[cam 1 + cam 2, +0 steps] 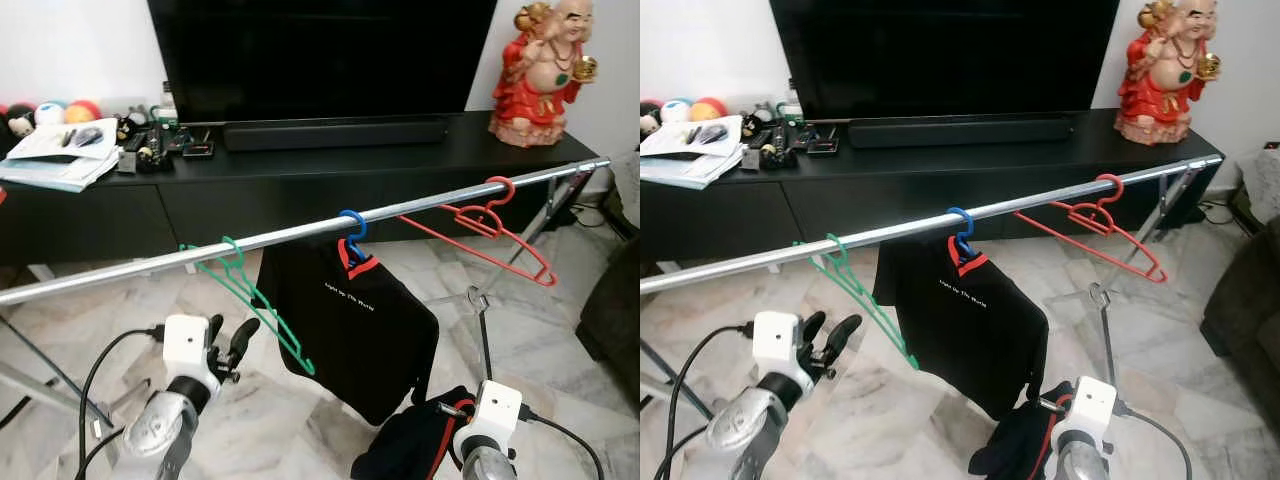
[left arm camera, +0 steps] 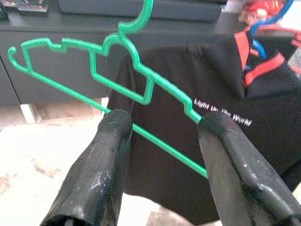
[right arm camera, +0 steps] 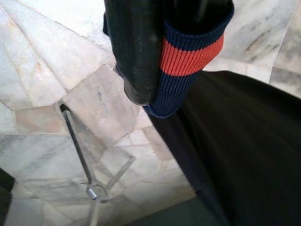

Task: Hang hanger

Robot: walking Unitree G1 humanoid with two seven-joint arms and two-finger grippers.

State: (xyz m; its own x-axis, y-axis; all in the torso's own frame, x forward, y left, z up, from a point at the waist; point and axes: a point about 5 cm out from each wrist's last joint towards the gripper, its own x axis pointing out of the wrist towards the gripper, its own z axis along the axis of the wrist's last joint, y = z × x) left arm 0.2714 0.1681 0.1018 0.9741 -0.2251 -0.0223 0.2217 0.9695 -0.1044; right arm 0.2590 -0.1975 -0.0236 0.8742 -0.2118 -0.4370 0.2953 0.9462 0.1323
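left gripper (image 1: 228, 338) lower left, fingers apart, holding nothing | green hanger (image 1: 250, 295) hooked on metal rail (image 1: 420, 204), centre-left: hanging looks done | right gripper (image 3: 155, 61) clamps dark garment (image 1: 415, 450), lower right, unhung

Silver rail (image 1: 300, 235), green hanger (image 1: 255, 298), blue hanger (image 1: 352, 233), red hanger (image 1: 490, 235)

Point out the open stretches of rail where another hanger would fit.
Bare rail runs left of the green hanger, and another gap lies between the blue hanger and the red hanger. Green to blue is tighter.
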